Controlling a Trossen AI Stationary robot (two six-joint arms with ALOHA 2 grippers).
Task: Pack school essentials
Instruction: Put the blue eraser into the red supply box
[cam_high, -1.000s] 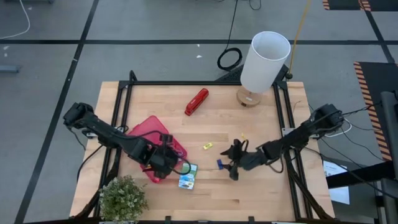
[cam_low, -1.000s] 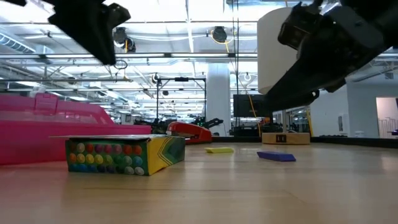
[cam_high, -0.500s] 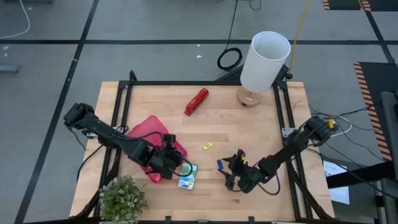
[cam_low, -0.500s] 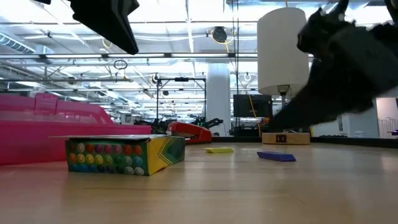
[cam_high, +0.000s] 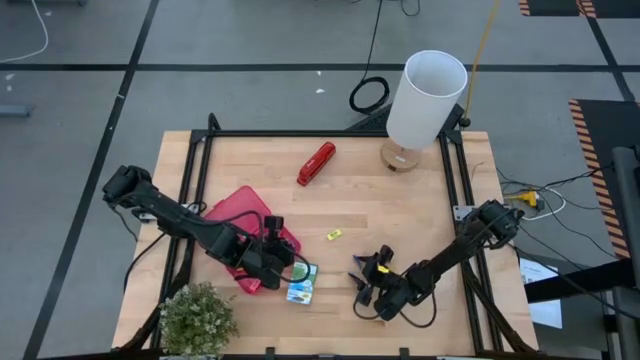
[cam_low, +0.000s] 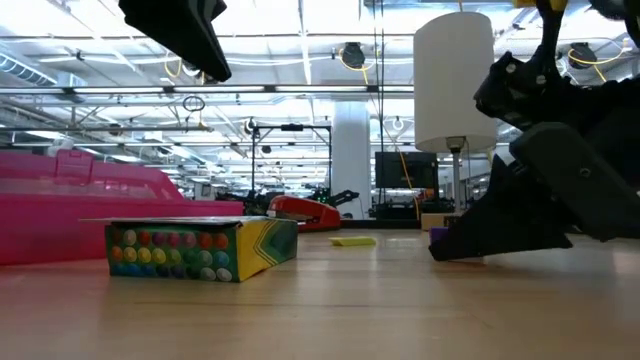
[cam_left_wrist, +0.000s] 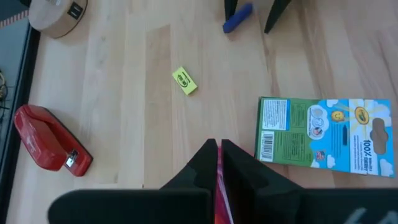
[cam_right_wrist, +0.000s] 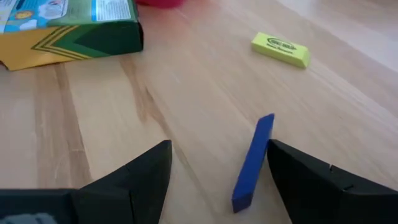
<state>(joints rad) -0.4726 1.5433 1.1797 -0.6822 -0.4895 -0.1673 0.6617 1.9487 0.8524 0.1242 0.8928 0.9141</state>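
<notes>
High view: on the tabletop (cam_high: 400, 215), the left gripper (cam_high: 277, 262) hangs over the pink case (cam_high: 240, 215) just left of the crayon box (cam_high: 302, 284), while the right gripper (cam_high: 365, 287) sits low at the blue eraser (cam_high: 353, 264), the yellow eraser (cam_high: 334, 235) lying farther back. Left wrist view: the left jaws are closed on nothing, with the red stapler (cam_left_wrist: 51, 138) well to the far side. Right wrist view: the right jaws stand apart, straddling the blue eraser, which is tipped up on its edge between them.
</notes>
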